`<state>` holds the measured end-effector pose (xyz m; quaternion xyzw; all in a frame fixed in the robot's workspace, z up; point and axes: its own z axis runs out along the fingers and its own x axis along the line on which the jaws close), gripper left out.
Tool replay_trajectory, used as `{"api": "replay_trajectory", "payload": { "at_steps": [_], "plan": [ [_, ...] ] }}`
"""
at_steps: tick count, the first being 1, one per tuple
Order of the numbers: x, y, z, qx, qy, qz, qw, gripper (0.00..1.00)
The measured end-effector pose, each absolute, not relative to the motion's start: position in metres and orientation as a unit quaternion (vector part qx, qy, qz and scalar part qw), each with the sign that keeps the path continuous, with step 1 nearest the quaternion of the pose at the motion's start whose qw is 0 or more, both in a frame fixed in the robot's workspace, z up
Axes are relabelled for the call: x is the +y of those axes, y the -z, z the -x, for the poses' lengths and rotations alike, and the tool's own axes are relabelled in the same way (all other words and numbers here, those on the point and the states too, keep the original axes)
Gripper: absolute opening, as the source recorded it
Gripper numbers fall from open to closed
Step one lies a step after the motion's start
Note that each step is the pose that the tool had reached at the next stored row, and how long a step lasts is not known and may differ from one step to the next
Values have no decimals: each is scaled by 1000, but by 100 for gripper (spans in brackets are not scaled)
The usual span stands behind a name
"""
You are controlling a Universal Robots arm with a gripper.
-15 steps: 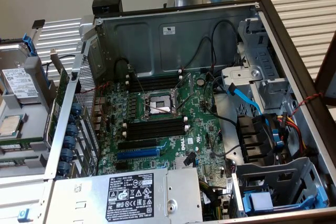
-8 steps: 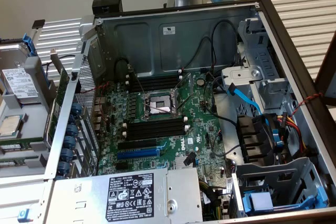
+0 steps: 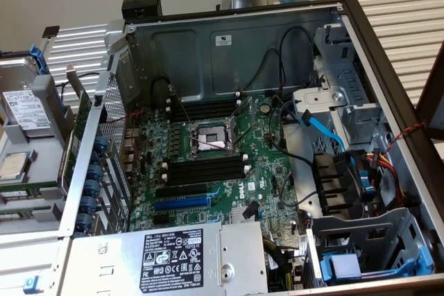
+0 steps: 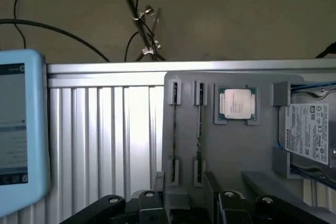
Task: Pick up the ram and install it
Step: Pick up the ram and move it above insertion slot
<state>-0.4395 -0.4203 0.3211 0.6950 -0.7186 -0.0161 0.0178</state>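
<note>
Ram [image 4: 198, 129] edge-up in gray holder [image 4: 236, 150], near spread tool [image 4: 191, 209]

Motherboard [image 3: 267, 171] green; slots [image 3: 208, 170] black; drive cable [image 3: 322, 129] bright blue; supply label [image 3: 173, 251] black, white print. Counter [image 4: 105, 140] ribbed silver. Tray [image 4: 236, 156] plain grey; ram [image 4: 198, 124] dark green edge; processor [image 4: 236, 103] silver, green rim.

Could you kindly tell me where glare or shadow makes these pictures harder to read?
Wrist view: strong glare on the ribbed table washes out its grooves, and the CPU lid shines mildly. Exterior view: the table is bright at the exterior view's right, while the motherboard sits in the shade of the case.
</note>
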Motion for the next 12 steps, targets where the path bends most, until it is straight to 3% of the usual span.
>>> {"api": "replay_trajectory", "payload": {
  "at_steps": [12],
  "plan": [
    [-420, -300, 439, -731, 16, -682, 17, 42]
  ]
}}
